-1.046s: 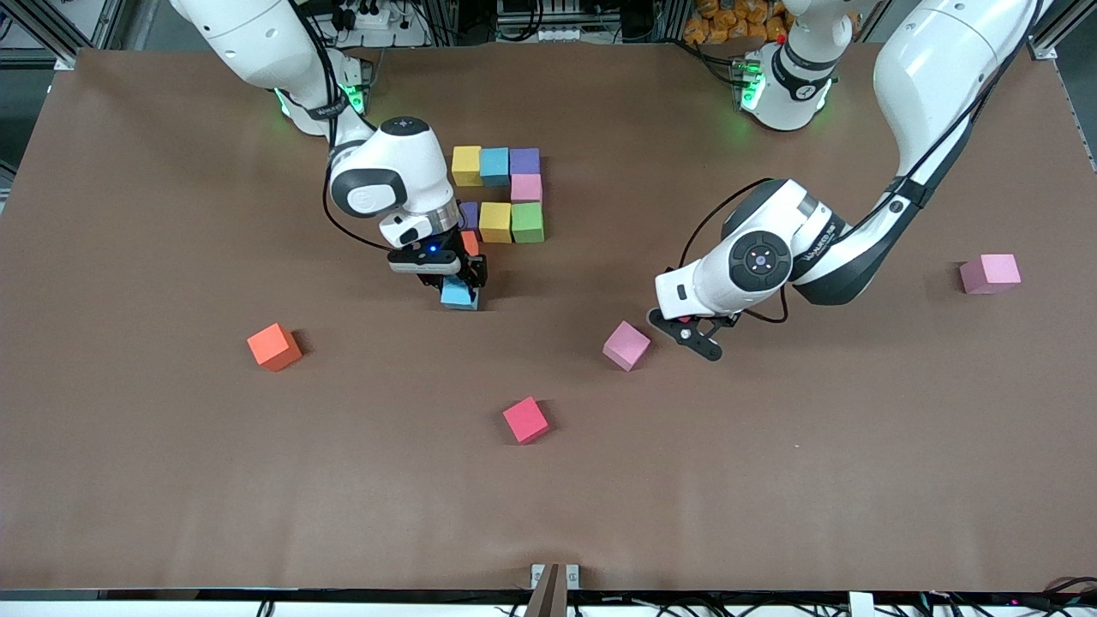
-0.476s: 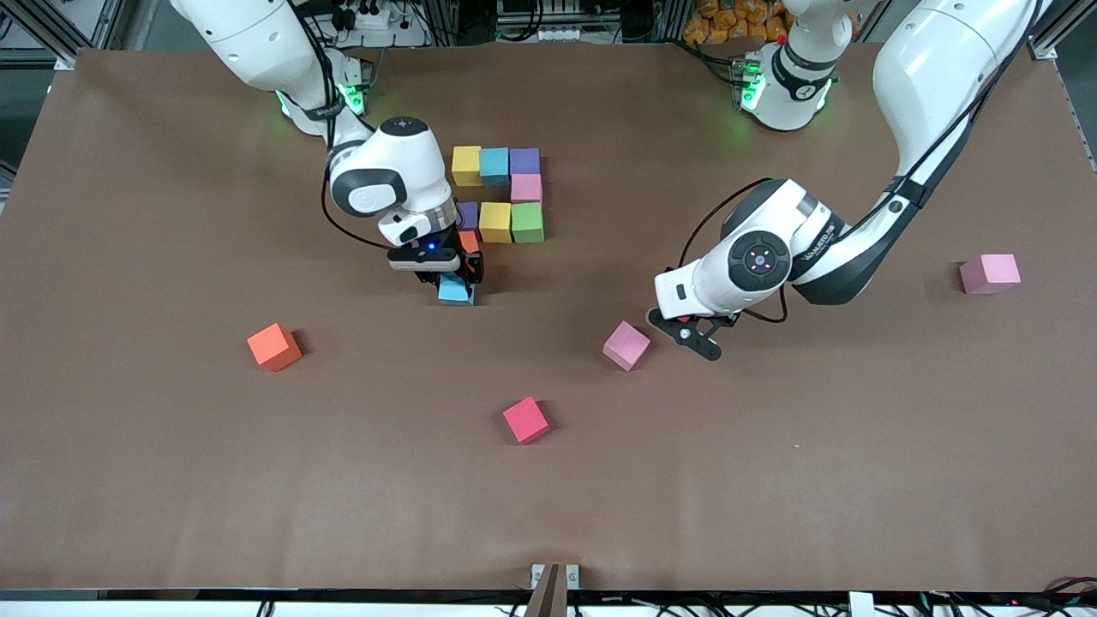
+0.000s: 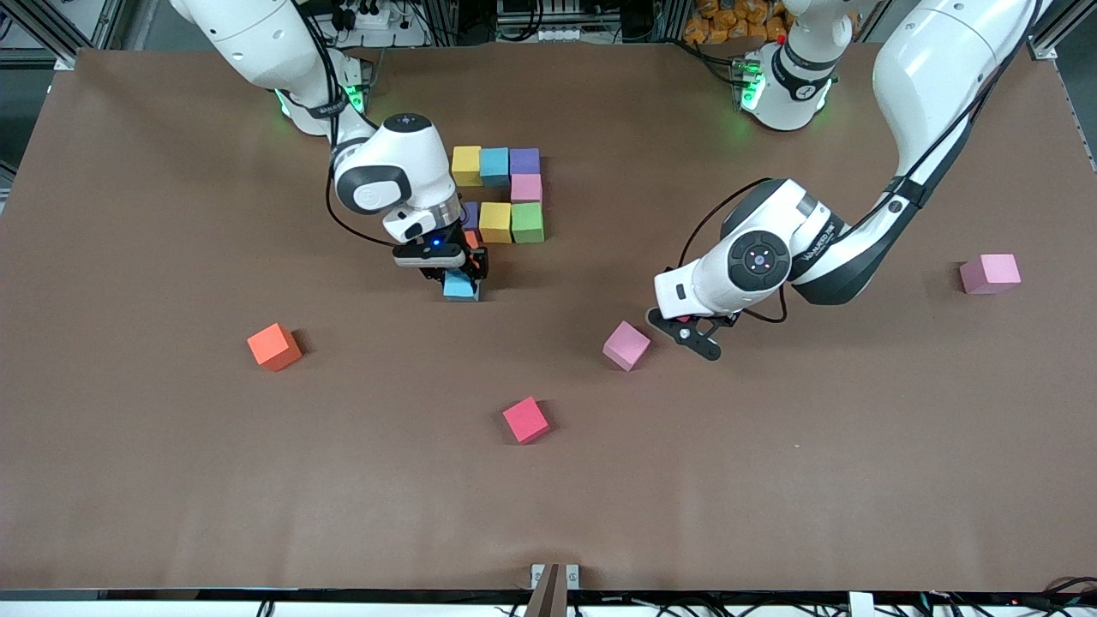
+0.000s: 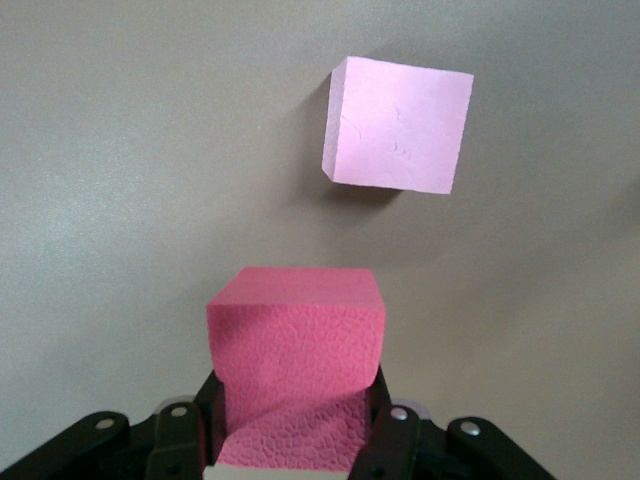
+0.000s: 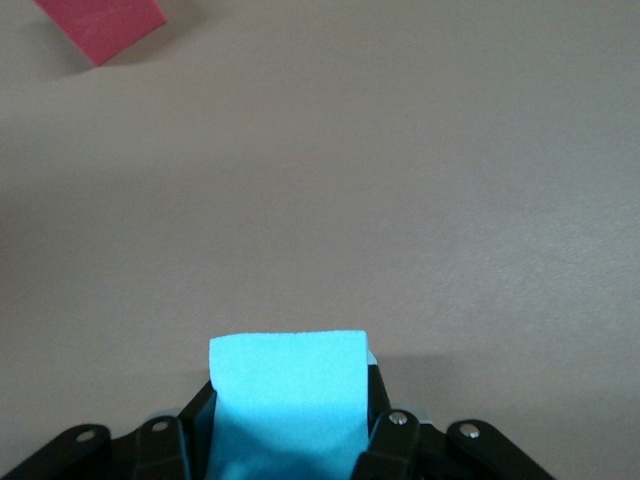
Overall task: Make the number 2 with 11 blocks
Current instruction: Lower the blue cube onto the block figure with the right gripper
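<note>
Blocks (image 3: 501,196) on brown table (image 3: 171,471); right tool (image 3: 458,278) gripping blue cube (image 3: 459,286), left tool (image 3: 698,336) gripping pink cube (image 4: 296,372)

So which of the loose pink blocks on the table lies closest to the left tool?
The pink block beside the left tool, near the table's middle. The other loose pink block sits alone toward the left arm's end of the table, well away from the tool.
</note>
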You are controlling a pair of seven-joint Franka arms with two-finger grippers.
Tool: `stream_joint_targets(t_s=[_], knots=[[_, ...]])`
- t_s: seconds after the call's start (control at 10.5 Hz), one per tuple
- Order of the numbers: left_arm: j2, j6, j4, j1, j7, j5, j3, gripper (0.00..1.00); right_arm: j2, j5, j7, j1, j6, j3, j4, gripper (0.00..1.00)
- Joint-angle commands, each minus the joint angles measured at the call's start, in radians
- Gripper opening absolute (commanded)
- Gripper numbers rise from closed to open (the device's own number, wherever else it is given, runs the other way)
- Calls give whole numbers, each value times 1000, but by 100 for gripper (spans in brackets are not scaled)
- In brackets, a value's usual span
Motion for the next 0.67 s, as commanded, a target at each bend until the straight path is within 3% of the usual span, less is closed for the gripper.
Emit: stream_joint_targets(t_s=[0.0, 0.57], knots=[[2, 0, 8, -6, 0, 18, 2, 0, -16, -112, 32, -24, 8, 19, -7, 0], [10, 0, 8, -6, 0, 18, 2, 0, -17, -161, 41, -32, 11, 19, -6, 0]])
